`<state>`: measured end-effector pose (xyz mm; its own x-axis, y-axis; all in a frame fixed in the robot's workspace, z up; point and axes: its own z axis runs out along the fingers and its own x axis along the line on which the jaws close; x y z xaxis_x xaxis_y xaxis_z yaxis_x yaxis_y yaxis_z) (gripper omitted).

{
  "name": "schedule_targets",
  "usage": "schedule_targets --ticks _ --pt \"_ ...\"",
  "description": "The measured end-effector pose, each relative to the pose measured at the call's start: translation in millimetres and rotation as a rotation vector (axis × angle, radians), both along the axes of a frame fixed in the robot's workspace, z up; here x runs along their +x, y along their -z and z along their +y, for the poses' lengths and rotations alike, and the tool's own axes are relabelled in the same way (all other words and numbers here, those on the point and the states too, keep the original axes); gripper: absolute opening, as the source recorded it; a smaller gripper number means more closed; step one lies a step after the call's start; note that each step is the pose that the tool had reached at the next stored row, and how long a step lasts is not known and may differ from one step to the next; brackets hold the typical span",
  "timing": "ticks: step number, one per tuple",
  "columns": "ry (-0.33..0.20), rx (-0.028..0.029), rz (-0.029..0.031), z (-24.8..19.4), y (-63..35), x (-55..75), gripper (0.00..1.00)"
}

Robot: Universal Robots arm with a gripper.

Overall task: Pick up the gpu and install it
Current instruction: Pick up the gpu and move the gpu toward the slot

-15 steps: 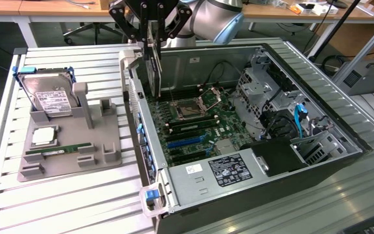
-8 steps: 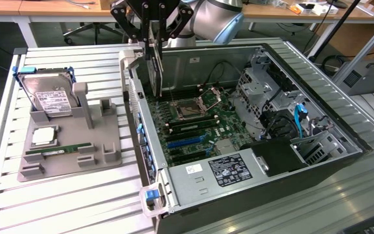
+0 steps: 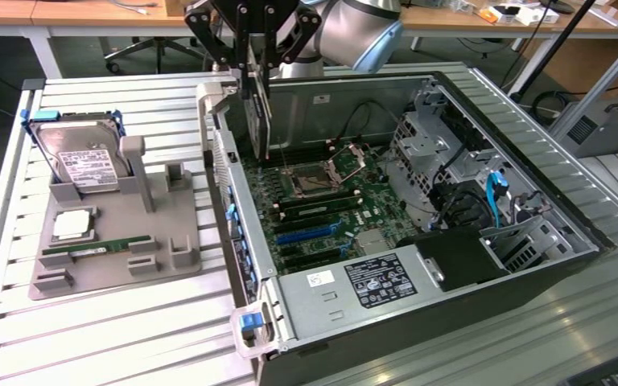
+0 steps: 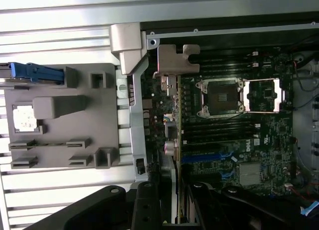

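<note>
The gpu [image 3: 255,121] hangs upright, edge down, over the back-left part of the open computer case [image 3: 524,281]. My gripper [image 3: 253,79] is shut on its upper edge. In the wrist view the card [image 4: 173,140] appears edge-on between my black fingers [image 4: 145,205], with its silver bracket [image 4: 174,60] close to the case's rear wall. It is held clear above the motherboard [image 3: 336,205]. The blue expansion slots [image 3: 306,234] lie below and toward the front of the card.
On the exterior view's left stands a grey fixture [image 3: 116,249] holding a hard drive [image 3: 84,165], a square chip [image 3: 73,225] and a RAM stick [image 3: 100,249]. Inside the case are a power supply [image 3: 368,281], drive cages [image 3: 438,137] and cables [image 3: 492,201].
</note>
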<state>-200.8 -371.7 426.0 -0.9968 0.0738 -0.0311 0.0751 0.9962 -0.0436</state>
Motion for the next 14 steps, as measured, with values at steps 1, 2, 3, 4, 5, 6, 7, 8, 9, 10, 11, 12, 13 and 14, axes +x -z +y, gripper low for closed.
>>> schedule_targets --ticks 1,2,3,4,5,6,7,8,9,10,11,12,13,14 --pt "0.0 -0.0001 0.0001 0.0 0.0 0.2 0.27" --pt "0.0 0.0 0.0 0.0 0.0 0.4 0.27" --pt "0.0 -0.0001 0.0001 0.0 0.0 0.5 0.27" --pt "0.0 -0.0001 0.0001 0.0 0.0 0.7 0.27" --pt "0.0 -0.0001 0.0001 0.0 0.0 0.9 0.27" --pt "0.0 0.0 0.0 0.0 0.0 1.2 0.27" --pt "0.0 0.0 0.0 0.0 0.0 1.4 0.27" --pt "0.0 -0.0001 0.0 0.0 0.0 2.2 0.27" --pt "0.0 -0.0001 0.0001 0.0 0.1 2.8 0.27" --pt "0.0 0.0 0.0 0.0 0.1 3.0 0.27" --pt "0.0 0.0 0.0 0.0 0.1 3.1 0.27" --pt "0.0 0.0 0.0 0.0 0.1 3.4 0.27" --pt "0.0 0.0 0.0 0.0 0.1 3.6 0.27" --pt "0.0 -0.0001 0.0 0.0 0.1 3.8 0.27"
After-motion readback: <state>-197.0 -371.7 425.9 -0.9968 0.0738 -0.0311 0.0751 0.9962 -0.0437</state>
